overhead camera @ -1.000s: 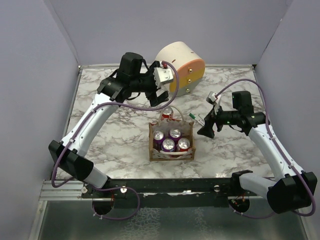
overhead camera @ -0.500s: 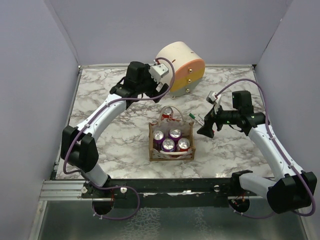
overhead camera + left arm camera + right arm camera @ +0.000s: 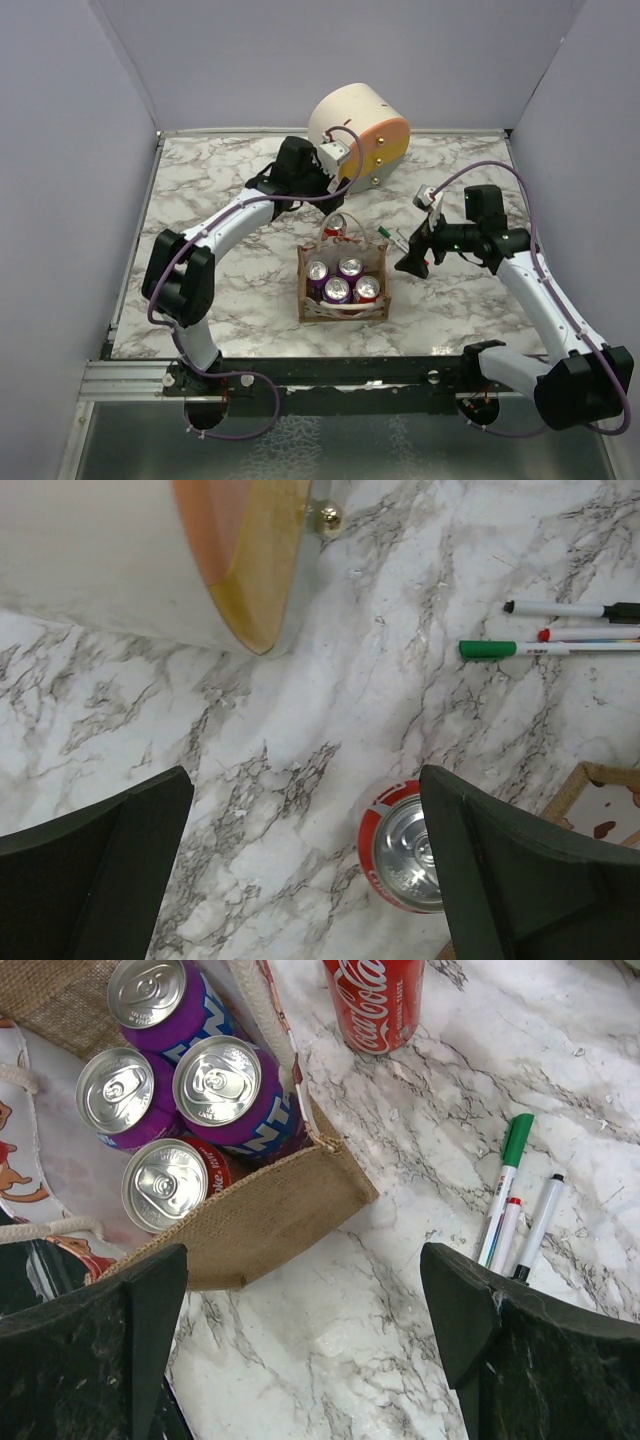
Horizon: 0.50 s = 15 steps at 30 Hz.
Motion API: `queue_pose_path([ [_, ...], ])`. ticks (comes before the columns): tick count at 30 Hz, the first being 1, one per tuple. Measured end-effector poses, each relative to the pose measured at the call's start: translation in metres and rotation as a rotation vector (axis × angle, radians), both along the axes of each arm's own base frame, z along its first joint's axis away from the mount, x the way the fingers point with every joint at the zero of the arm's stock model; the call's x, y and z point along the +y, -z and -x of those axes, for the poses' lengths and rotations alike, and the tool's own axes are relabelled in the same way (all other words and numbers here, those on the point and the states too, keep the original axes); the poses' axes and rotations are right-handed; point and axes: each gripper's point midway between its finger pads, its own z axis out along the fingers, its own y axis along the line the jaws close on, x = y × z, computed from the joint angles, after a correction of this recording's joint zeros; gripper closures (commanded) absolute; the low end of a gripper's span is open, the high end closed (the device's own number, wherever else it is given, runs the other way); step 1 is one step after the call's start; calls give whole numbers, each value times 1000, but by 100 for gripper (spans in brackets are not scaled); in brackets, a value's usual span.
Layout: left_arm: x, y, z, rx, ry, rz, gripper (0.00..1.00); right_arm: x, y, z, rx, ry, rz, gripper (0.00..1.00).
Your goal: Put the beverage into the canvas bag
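A red cola can (image 3: 336,226) stands upright on the marble just behind the canvas bag (image 3: 343,300). The tan bag holds several cans, purple ones (image 3: 223,1082) and a red one (image 3: 168,1186). My left gripper (image 3: 322,188) is open and empty, hovering above and behind the cola can. In the left wrist view the can (image 3: 405,858) sits low, partly under my right finger (image 3: 520,880). My right gripper (image 3: 412,258) is open and empty, to the right of the bag (image 3: 270,1222). The cola can (image 3: 375,1000) shows at the top of the right wrist view.
A cream-and-orange round drawer box (image 3: 360,135) stands at the back, close to my left wrist, and fills the top left of the left wrist view (image 3: 120,550). Three pens (image 3: 395,237) lie right of the cola can and also show in the right wrist view (image 3: 512,1205).
My left arm has come down and turned, bringing its gripper lower over the cola can. The right arm, bag and cans have not moved.
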Motion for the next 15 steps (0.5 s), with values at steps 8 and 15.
queue_pose_path([
  [8, -31, 14, 22, 20, 77, -15, 1, 0, 3, 0, 1, 1, 1, 0],
  [15, -40, 34, 34, 46, 126, -73, 1, -1, 4, 1, -7, 2, 1, 1],
])
